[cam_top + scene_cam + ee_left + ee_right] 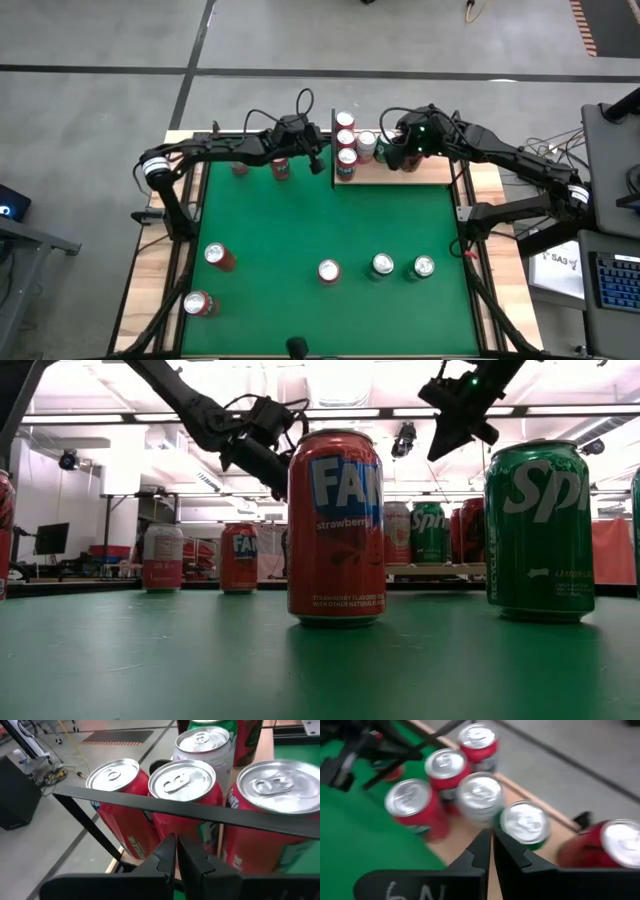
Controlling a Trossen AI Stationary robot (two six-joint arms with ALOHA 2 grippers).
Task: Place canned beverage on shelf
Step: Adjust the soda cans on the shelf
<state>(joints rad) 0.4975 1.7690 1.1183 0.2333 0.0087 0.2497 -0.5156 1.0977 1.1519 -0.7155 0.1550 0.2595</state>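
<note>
Scene: a green table [320, 225] seen from above, with two dark robot arms reaching toward its far edge.
Shelf: a small pale wooden shelf [430, 172] with black rod edging sits at the far right corner of the table.
On the shelf: three red cans [346, 138] stand in a row along its left edge, a white can [366, 143] just beside them, and a green can [386, 152] next to that. The right wrist view shows one more red can [607, 845] apart from this group.
Left claw: the left gripper [176, 851] hangs just outside the shelf's left rod, fingers together and holding nothing.
Right claw: the right gripper [492, 845] hovers above the cans on the shelf, fingers together and holding nothing.
Cans still on the table: seven stand loose. Two red ones [279, 168] are near the far left edge, two red ones [218, 256] at the near left, and a red one [328, 271] and two green ones [383, 266] across the near side.
Step in hand: it looks as if a can has just been set down and both arms are between cans.
Next move: probably one arm must pull clear of the shelf rods, open its fingers and reach for a loose can.
</note>
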